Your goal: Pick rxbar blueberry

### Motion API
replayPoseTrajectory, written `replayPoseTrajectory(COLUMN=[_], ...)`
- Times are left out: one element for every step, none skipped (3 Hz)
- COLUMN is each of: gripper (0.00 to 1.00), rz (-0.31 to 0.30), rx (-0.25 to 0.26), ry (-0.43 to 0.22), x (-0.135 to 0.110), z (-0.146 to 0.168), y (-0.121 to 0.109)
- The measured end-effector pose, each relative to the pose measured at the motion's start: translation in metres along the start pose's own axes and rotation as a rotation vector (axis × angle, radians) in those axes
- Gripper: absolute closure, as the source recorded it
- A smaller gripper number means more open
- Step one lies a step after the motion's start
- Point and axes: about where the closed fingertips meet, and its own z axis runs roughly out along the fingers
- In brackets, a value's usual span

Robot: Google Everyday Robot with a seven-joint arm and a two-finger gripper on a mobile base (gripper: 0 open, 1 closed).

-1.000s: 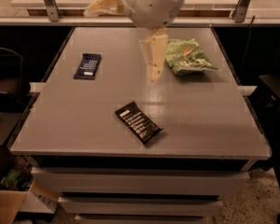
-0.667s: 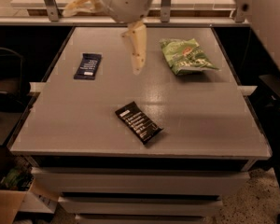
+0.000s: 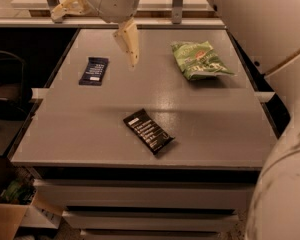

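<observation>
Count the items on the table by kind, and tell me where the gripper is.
Snack bars: 2 (rxbar blueberry, black bar)
Chip bags: 1 (green chip bag)
Total: 3
The gripper hangs open over the far part of the table, behind the rxbar blueberry and left of the green chip bag, holding nothing.

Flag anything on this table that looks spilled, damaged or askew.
Nothing stands out. The rxbar blueberry, black bar and green chip bag lie flat, intact and well apart on the table. The gripper hangs open over the far side, behind the rxbar blueberry.
</observation>
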Motion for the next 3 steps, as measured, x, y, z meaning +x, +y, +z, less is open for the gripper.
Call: replayPoseTrajectory(gripper=[0.0, 0.0, 0.0], rz=[-0.069, -0.142, -0.207], rx=[-0.03, -0.09, -0.143], ry=[0.028, 0.057, 0.081], x=[0.015, 0.045, 0.069], z=[0.019, 0.05, 0.077], y=[-0.005, -0.001, 0.001])
